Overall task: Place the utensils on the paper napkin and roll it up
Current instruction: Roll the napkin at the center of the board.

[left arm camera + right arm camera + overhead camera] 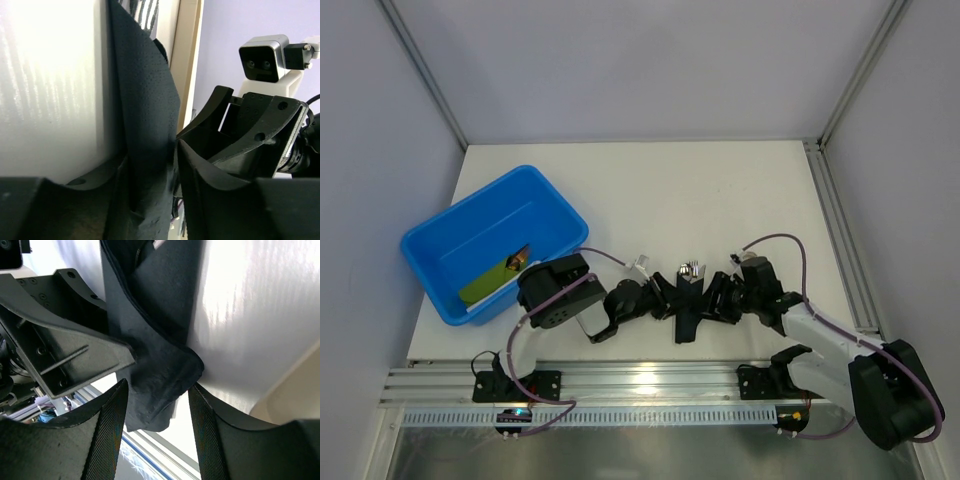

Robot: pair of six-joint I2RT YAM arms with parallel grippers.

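Rolling seems under way: right pincer (159, 385) straddles the paper napkin (160, 352) wrapped round the utensils (690, 268); left pincer (150, 155) straddles it, grip unclear. Next: tighten the roll.

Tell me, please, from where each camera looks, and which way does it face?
Top external: above and behind the bases, looking down on the table, the blue tub and the black paper napkin; both arms show.
Left wrist: low at the napkin, facing the right gripper; own fingers show.
Right wrist: low at the napkin, facing the left gripper; own fingers show.
Shared: both wrist views hold the napkin and the opposite gripper.
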